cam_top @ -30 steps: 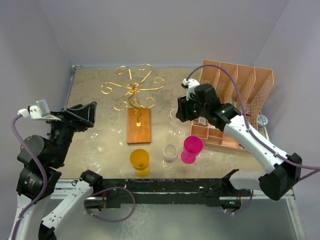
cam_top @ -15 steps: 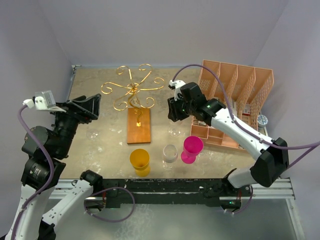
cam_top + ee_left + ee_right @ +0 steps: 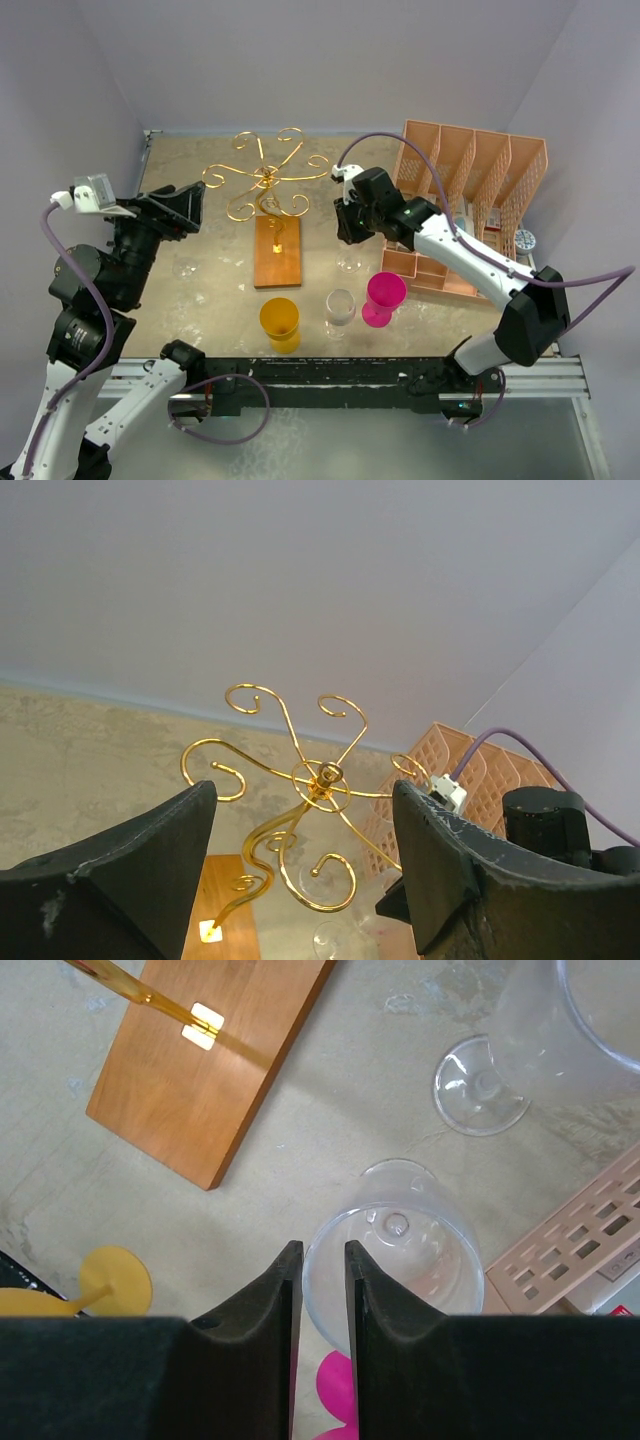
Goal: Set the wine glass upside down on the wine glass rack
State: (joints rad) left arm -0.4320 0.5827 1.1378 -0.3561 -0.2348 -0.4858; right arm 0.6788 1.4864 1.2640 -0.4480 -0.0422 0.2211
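Observation:
A clear wine glass [image 3: 348, 262] stands upright on the table, right of the rack's wooden base [image 3: 277, 250]. My right gripper [image 3: 350, 222] is above it. In the right wrist view the gripper [image 3: 318, 1255] is closing on the glass [image 3: 400, 1260], with one finger outside the rim and one inside the bowl. The gold wire rack [image 3: 268, 180] with curled arms stands at the back centre and is empty. My left gripper [image 3: 175, 212] is raised at the left, open and empty. The rack [image 3: 325, 775] shows between its fingers.
A salmon-pink slotted organizer [image 3: 480, 190] stands at the right. A yellow goblet [image 3: 280, 322], another clear glass [image 3: 340, 308] and a pink goblet [image 3: 383, 298] stand near the front edge. A further clear glass [image 3: 480, 1085] stands close beyond the one being gripped.
My right gripper has moved slightly left and down over the clear glass and settled onto its rim. My left arm has shifted slightly up and to the right.

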